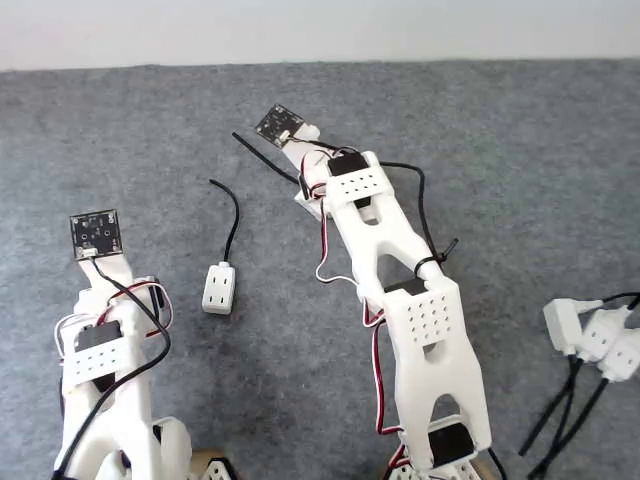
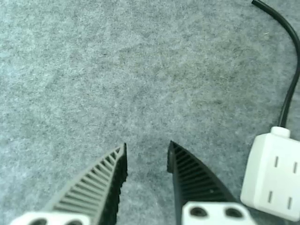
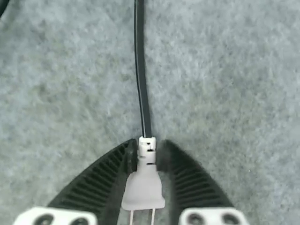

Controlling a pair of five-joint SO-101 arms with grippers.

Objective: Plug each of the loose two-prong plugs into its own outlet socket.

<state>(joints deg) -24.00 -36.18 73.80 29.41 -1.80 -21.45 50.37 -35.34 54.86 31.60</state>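
2 arms stand over the grey tabletop, with a white outlet block between them. Left wrist view: the left jaws gape empty, just beside that block. Right wrist view: the right jaws are closing on a white 2-prong plug.

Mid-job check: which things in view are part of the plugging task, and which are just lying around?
Job: two-prong plug between the right jaws; outlet block beside the open left gripper; white corded cluster at the high view's right edge, probably.
Lying about: grey mat, merely the work surface.
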